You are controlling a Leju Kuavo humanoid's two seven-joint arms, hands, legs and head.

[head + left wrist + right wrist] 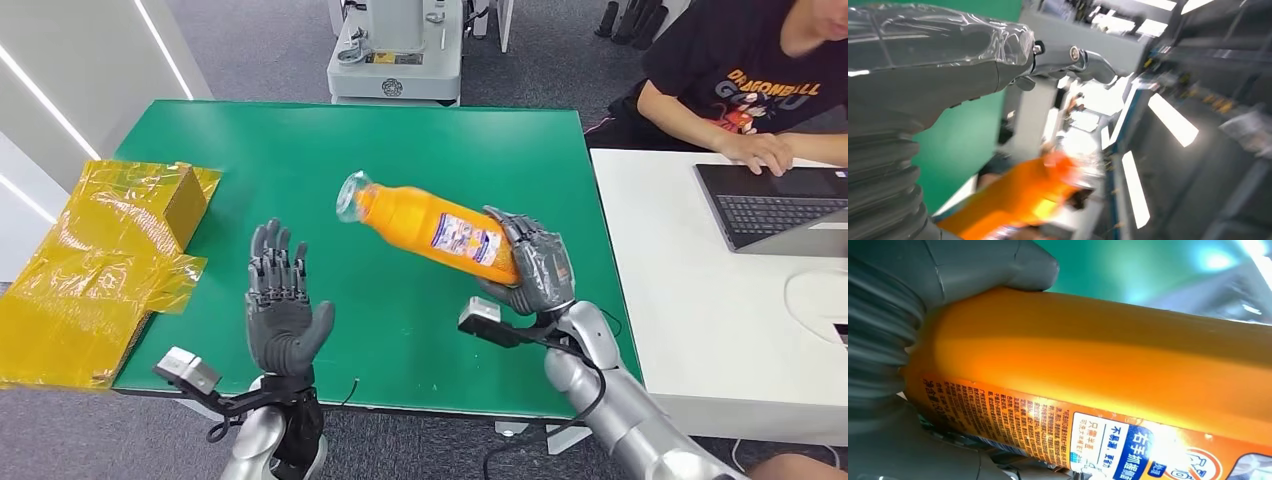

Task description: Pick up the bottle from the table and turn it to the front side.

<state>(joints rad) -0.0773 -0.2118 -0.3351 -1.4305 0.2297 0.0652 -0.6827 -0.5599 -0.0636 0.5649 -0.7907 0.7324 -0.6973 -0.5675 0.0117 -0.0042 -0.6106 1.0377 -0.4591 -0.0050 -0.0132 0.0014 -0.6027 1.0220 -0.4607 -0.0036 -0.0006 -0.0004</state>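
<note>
green table (300,150) noted. the orange bottle (430,222) is held aloft, tilted, its base end grasped by the right hand (532,262). left hand (283,310) is spread, holding nothing. rotation is best done slowly, grip kept firm.

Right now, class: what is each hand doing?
Left hand: open, holding nothing.
Right hand: holding the bottle, which is tilted above the table.

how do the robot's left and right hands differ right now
The right hand grips the orange bottle near its base, lifted and tilted over the green table; the left hand holds nothing. The left hand's fingers are spread, palm up; the right hand's wrap the bottle. Both are grey on silver arms.
</note>
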